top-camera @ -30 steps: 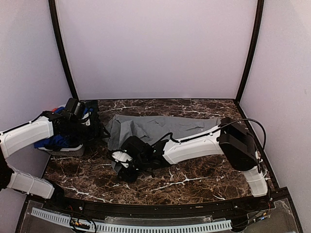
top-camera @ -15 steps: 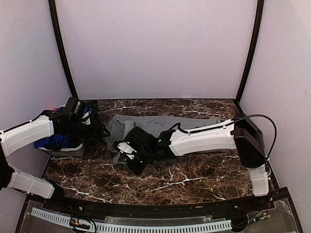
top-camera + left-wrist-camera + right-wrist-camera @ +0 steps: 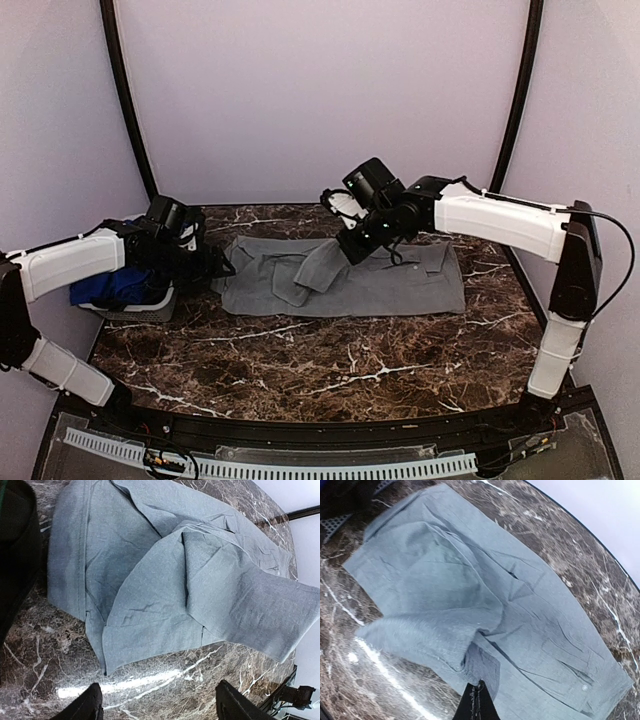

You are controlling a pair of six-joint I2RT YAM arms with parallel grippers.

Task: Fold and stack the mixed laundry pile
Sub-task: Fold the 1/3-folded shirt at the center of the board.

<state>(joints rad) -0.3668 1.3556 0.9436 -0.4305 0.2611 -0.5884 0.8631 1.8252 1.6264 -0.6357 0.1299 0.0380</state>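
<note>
We see the right gripper [image 3: 348, 246] above centre, jaws clamped on a flap of the grey shirt [image 3: 400, 287] spread across mid-frame. The left gripper [image 3: 212, 266] sits at its left edge, jaws apart.

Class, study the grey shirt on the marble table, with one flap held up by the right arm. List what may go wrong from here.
1. The right jaws pinch only a thin edge of the grey shirt, so the flap may slip free and fall crumpled.
2. The left jaws stand open beside the shirt's left end, holding nothing, so pulling may drag the whole shirt across the table.
</note>
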